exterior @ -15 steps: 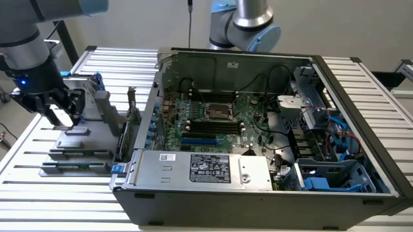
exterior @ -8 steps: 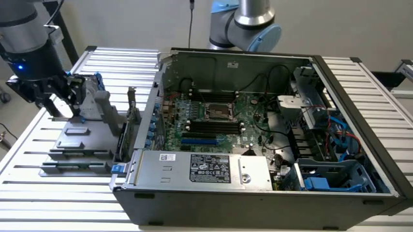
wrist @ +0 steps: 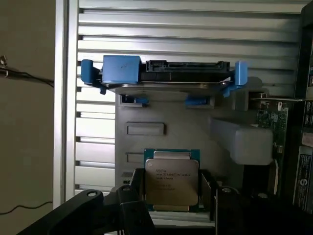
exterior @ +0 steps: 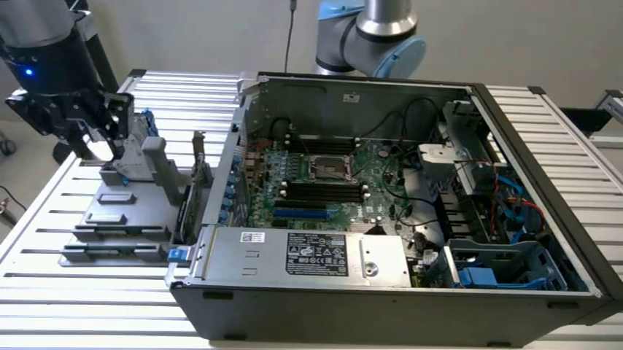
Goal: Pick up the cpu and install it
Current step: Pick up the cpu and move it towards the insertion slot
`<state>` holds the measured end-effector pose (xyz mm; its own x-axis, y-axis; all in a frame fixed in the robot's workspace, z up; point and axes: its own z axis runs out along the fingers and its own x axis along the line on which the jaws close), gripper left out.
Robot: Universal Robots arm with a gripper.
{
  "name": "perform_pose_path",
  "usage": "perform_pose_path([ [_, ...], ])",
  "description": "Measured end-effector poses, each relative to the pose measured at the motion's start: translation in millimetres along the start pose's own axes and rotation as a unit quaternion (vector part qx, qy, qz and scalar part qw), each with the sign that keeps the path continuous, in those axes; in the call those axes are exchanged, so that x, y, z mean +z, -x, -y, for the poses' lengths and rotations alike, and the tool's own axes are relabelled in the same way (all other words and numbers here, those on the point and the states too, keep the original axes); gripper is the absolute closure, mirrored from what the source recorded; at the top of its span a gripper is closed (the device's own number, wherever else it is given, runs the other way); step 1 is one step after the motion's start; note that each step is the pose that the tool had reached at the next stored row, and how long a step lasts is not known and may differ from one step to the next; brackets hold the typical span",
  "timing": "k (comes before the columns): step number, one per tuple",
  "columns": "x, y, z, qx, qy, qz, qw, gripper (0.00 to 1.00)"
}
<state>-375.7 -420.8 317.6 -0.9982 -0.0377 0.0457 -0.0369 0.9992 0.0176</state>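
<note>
**Item 1, tool** (exterior: pixel 98 149): hanging over the grey tray, at about nine o'clock from the open computer case in the exterior view. Its two dark fingers (wrist: pixel 137 193) are pressing against opposite edges of the cpu, so the tool is gripping it.

**Item 2, cpu** (wrist: pixel 171 178): lying flat between the fingers. Its silvery top with printed lettering is facing the wrist camera, and a green border is showing around the metal. It is hanging clear of the tray.

**Item 3, tray** (wrist: pixel 186 122): lying on the slatted tabletop (exterior: pixel 87 299) and showing shallow rectangular slots.

**Item 4, hard drive** (wrist: pixel 164 81): standing on edge in the tray with blue brackets clasping both ends, apart from the cpu.

**Item 5, computer case** (exterior: pixel 389 306): lying on its side with the open face turned up and the green board showing inside.

**Item 6, socket** (exterior: pixel 328 169): sitting near the middle of the board, at about three o'clock from the tool and well apart from it.

**Item 7, power supply** (exterior: pixel 302 251): lying at six o'clock from the socket, with its label facing up.
</note>
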Motion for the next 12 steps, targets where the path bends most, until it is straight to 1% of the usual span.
perform_pose_path([
  [5,-24.0,21.1,0.4,-0.001,0.0001,-0.0022,1.0,0.45],
  [9,-43.0,38.5,0.8,-0.001,0.0003,-0.005,1.0,0.45],
  [11,-50.5,47.2,1.0,-0.001,0.0004,-0.0063,1.0,0.45],
  [12,-52.2,51.5,1.1,-0.001,0.0004,-0.0067,1.0,0.45],
])
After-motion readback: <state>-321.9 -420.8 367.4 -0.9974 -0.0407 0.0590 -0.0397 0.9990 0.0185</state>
